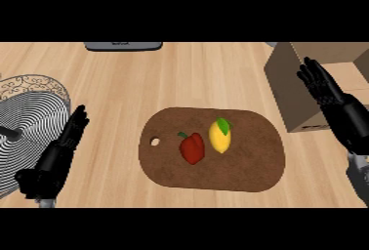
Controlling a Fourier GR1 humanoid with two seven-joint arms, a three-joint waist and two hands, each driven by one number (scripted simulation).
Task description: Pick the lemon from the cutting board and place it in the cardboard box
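Closest to you, at the lower left, your left hand rests with fingers straight and holds nothing. Beyond it the cutting board carries the lemon near its middle, lying lengthwise with a green leaf at its far end, not yet picked. A red pepper lies just beside it on the left with a narrow gap between them. That is your main risk: fingers closing from the left could catch the pepper or push it off, and a rounded lemon may roll away from a pinch that lands off centre. Farther off on the right, your right hand is open and empty, fingers up, in front of the cardboard box. The box wall stands tall there, so a low carry could knock the lemon against it.
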